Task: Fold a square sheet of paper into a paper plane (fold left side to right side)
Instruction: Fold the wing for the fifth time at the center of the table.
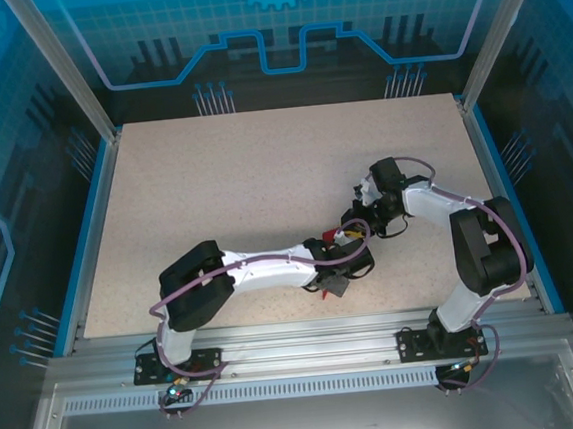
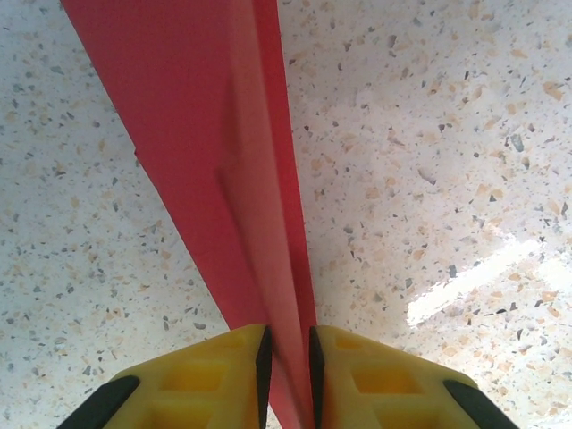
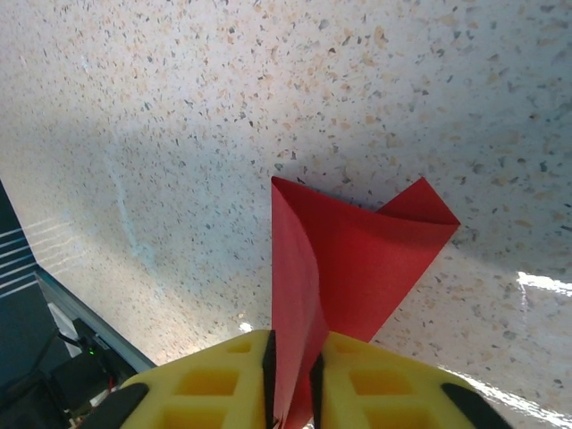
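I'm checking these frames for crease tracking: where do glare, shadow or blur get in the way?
Left wrist: glare streak on the table at right; the red paper blurs toward the lens. Right wrist: glare at lower right, soft shadow across the middle, paper edges sharp. Top external: even light, no glare on the table.

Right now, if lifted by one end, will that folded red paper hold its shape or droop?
Probably droops a little: the folded red paper is a long thin strip, stiffened only by its creases. Likely light, since a loose flap seems to stand off the table. With so thin an edge between the left fingers, it could slip.
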Controlling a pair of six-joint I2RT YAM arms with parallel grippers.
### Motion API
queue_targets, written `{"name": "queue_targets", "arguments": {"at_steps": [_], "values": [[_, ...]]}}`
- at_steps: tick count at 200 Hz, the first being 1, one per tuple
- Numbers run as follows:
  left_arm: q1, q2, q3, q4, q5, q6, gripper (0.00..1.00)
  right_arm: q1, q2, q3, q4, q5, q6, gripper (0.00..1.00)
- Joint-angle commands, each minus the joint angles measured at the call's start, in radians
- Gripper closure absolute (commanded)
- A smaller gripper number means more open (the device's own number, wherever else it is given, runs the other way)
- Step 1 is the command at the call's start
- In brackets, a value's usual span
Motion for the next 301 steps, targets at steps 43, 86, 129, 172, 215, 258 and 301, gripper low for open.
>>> {"name": "queue_targets", "arguments": {"at_steps": [43,86,129,172,215,258,301], "values": [[0.03,0.049,0.037,-0.001,0.1,0.019,0.78,-0.097,-0.122,-0.027,-0.085,0.028,-0.051,0.52],[0.047,0.047,0.022,0.037,0.182,0.034,0.78,-0.142,-0.185,-0.093,-0.091,0.014,-0.064,0.47],[0.118,0.007,-0.069,0.151,0.337,0.016,0.78,-0.143,-0.262,-0.172,-0.069,-0.004,-0.08,0.47],[0.191,-0.023,-0.168,0.271,0.465,-0.015,0.79,-0.116,-0.307,-0.264,-0.026,-0.045,-0.056,0.49],[0.222,-0.034,-0.214,0.326,0.516,-0.035,0.79,-0.035,-0.26,-0.3,0.098,-0.07,0.02,0.5],[0.227,-0.028,-0.214,0.331,0.529,-0.035,0.79,0.028,-0.191,-0.263,0.143,-0.045,0.059,0.54],[0.227,-0.023,-0.21,0.325,0.528,-0.037,0.79,0.056,-0.131,-0.22,0.164,-0.035,0.073,0.57]]}}
